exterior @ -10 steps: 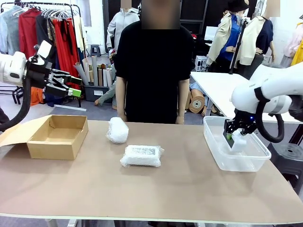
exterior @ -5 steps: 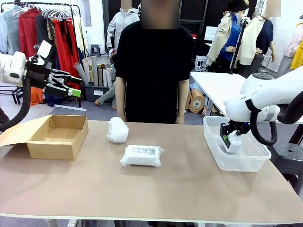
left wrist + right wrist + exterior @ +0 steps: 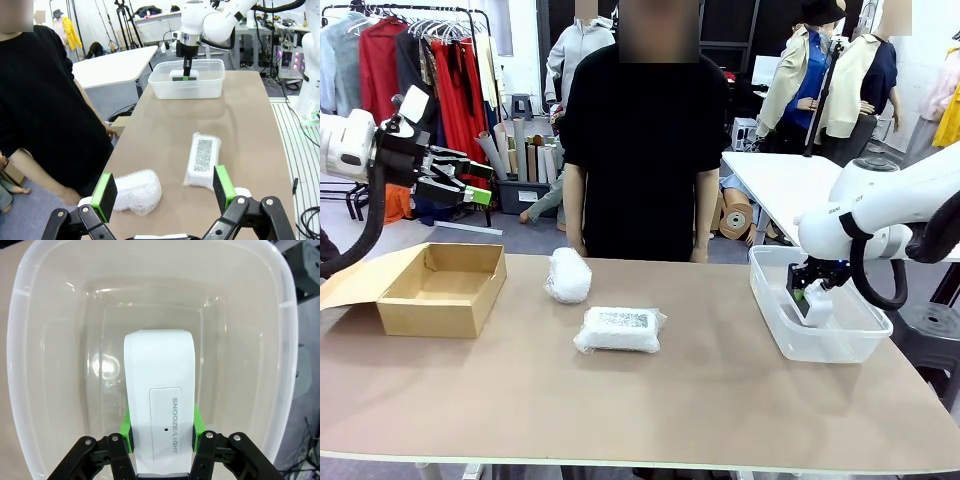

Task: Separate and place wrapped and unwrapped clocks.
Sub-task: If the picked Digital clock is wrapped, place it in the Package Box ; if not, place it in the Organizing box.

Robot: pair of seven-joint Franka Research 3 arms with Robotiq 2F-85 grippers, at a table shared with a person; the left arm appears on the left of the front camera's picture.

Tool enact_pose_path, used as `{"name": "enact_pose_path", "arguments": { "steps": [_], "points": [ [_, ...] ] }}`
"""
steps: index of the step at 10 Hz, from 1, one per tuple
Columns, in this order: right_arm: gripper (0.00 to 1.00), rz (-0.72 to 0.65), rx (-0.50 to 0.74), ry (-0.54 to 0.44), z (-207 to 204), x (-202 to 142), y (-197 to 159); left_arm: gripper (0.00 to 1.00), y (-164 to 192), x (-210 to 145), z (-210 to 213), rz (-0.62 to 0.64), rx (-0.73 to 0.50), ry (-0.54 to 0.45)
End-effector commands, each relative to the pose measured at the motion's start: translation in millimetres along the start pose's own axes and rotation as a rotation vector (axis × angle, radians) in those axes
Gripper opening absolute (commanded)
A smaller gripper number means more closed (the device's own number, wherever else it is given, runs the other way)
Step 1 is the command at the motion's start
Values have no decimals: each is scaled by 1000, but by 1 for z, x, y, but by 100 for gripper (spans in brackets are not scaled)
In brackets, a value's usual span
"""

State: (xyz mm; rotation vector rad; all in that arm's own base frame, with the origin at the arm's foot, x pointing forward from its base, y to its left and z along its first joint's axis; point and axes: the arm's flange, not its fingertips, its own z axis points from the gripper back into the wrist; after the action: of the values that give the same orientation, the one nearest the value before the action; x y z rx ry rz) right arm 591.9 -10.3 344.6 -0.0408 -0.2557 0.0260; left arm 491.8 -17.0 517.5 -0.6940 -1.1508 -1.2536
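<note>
The right arm reaches down into a clear plastic tub (image 3: 825, 348) at the bench's (image 3: 700, 410) right end. Its fingers (image 3: 801, 293) are clamped narrowly on the bare white clock (image 3: 818, 305), which sits inside the tub walls. In the right wrist view, the green pads of those fingers (image 3: 126, 429) press both sides of the clock (image 3: 159, 390). A panel marked SNOOZE/LIGHT faces the camera, and the tub's rim (image 3: 22, 325) rings the clock. Whether the clock touches the tub floor I cannot tell.

The left arm's fingers (image 3: 480, 195) hang in the air above and behind an open cardboard box (image 3: 440, 300) at the bench's left end. They are spread wide and hold nothing; the left wrist view shows the green pads (image 3: 105, 196) far apart.

Two wrapped clocks lie on the bare bench near the middle, close to each other but apart. The rounded bundle (image 3: 568, 275) lies nearer the person (image 3: 645, 150) in black who stands at the far edge. The flat bundle with the speckled label (image 3: 620, 329) lies a little nearer the robot. In the left wrist view, the rounded bundle (image 3: 136, 192) and the flat bundle (image 3: 202, 160) both show between the pads.
</note>
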Motion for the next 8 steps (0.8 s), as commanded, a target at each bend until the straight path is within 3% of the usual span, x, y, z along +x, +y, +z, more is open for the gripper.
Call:
{"name": "enact_pose_path", "arguments": {
  "steps": [1,4,5,8],
  "points": [
    [32,14,13,27,2,8,-5,100,-1,2,0,-4,9,3],
    [88,13,14,39,3,7,-5,100,-1,2,0,-4,9,3],
    [100,11,14,38,3,7,-4,100,-1,2,0,-4,9,3],
    [100,10,16,39,7,8,-6,100,-1,2,0,-4,9,3]
  ]
}}
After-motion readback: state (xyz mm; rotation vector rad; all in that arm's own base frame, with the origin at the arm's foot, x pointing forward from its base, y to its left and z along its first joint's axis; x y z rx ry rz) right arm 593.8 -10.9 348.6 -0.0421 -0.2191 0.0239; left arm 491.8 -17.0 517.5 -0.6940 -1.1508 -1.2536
